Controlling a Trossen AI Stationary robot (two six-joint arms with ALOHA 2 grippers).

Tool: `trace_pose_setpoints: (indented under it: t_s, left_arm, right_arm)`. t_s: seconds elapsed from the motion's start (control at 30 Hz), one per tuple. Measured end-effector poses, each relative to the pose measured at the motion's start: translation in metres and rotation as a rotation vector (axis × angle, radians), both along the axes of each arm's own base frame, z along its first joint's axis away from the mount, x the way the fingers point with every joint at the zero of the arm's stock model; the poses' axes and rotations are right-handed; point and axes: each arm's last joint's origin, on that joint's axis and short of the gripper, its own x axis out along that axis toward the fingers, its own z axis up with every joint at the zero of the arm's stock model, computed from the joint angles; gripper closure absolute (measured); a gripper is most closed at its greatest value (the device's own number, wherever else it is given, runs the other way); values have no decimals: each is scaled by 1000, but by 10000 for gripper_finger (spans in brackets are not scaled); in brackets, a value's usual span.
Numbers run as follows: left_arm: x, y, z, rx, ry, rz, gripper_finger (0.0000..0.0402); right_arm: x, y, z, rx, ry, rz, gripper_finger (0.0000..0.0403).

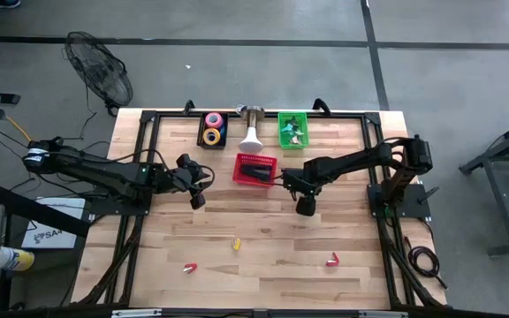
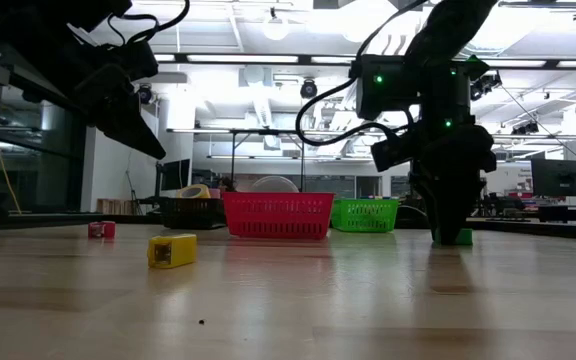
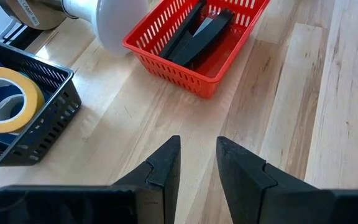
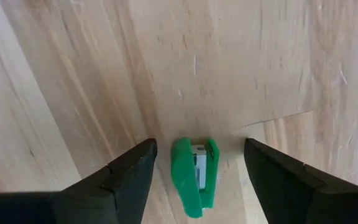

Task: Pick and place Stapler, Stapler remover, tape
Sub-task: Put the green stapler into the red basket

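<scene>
Green staple remover point(image 4: 194, 176) lies on the wooden desk point(image 1: 263, 238) between the spread jaws of the right gripper point(image 4: 196, 171), not yet pinched. Staplers point(image 3: 194, 34) already lie in the red basket point(image 3: 194, 68) and tape point(image 3: 5, 102) in the black one point(image 3: 48, 121); small pieces remain scattered. The left gripper point(image 3: 197, 165), jaws narrowly parted and empty, hangs near those baskets.

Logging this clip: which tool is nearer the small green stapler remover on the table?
Right. The right tool is directly over the green stapler remover, fingers open either side. The left tool hovers far off, beyond the red basket.
</scene>
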Motion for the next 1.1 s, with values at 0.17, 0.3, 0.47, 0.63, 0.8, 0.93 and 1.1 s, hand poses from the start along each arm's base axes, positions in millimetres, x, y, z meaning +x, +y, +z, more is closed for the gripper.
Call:
trace_pose_setpoints:
  t_s: [0.17, 0.3, 0.47, 0.63, 0.8, 0.93, 1.1]
  left_arm:
    - [0, 0, 0, 0, 1, 0, 300]
    - [0, 0, 0, 0, 1, 0, 300]
    - [0, 0, 0, 0, 2, 0, 300]
    - [0, 0, 0, 0, 1, 0, 300]
    - [0, 0, 0, 0, 1, 0, 300]
    - [0, 0, 0, 0, 1, 0, 300]
    - [0, 0, 0, 0, 1, 0, 300]
  right_arm:
    - [-2, 1, 0, 12, 21, 17, 161]
    - [-5, 1, 0, 21, 49, 40, 162]
    - [-9, 3, 0, 36, 85, 81, 163]
    - [-9, 2, 0, 23, 86, 108, 169]
    - [-5, 2, -1, 8, 50, 128, 182]
    - [-4, 2, 0, -4, 34, 131, 194]
    - [-3, 1, 0, -10, 23, 132, 213]
